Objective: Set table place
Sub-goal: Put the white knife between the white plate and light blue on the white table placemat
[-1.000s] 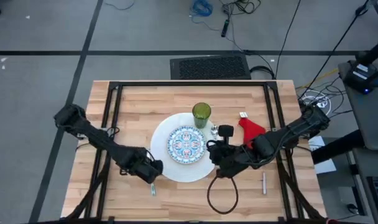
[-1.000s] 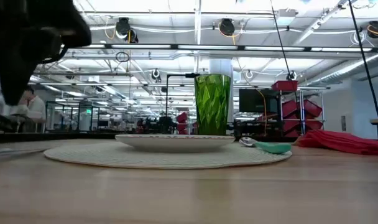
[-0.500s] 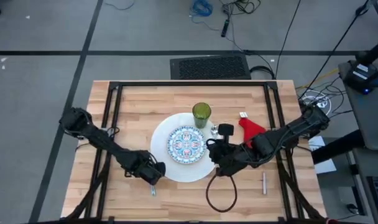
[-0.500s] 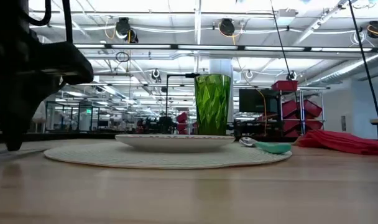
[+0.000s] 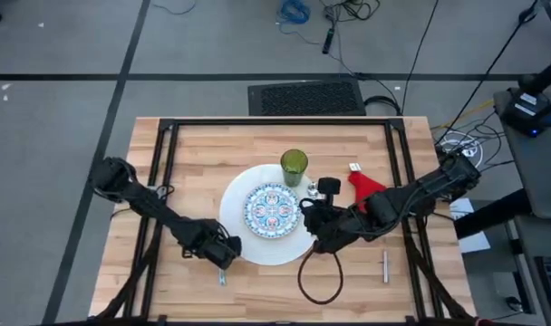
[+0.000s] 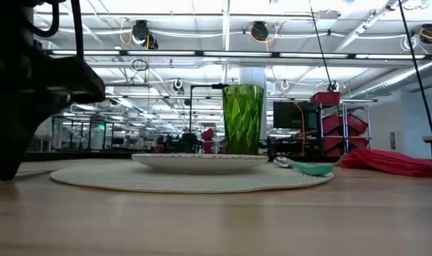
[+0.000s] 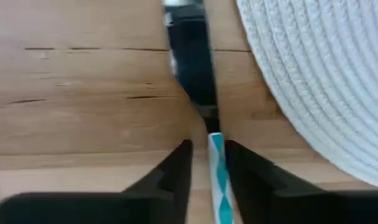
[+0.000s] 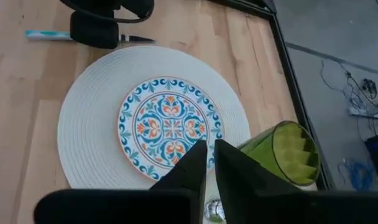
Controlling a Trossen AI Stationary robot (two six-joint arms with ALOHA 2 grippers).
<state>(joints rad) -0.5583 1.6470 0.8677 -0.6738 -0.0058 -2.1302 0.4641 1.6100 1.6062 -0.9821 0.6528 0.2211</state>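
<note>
A teal-handled knife [image 7: 217,174] lies flat on the table [image 5: 194,154], just left of the large white round placemat [image 5: 257,246]. My left gripper [image 7: 209,163] is down at the table with its open fingers on either side of the knife's handle. The blade [image 7: 192,62] points ahead of them. The patterned plate [image 5: 272,210] sits on the white placemat, and the green tumbler [image 5: 294,166] stands at its far edge. My right gripper [image 8: 210,163] hovers shut over the white placemat's right side, holding nothing. The red napkin [image 5: 367,186] lies to the right. My left gripper's fingers [image 7: 176,171] come from above and stand across the knife's handle [image 7: 215,146], near where it meets the blade. Whether they touch it I cannot tell. The knife rests flat on the table.
A teal-handled spoon [image 6: 305,168] lies between the tumbler and the napkin. A small silver piece of cutlery [image 5: 384,266] lies near the front right. A black cable loop [image 5: 319,276] hangs from the right arm over the table's near side.
My left gripper has come down to the tabletop over the knife's handle and shifted slightly toward the near edge. The knife has stayed where it lay.
</note>
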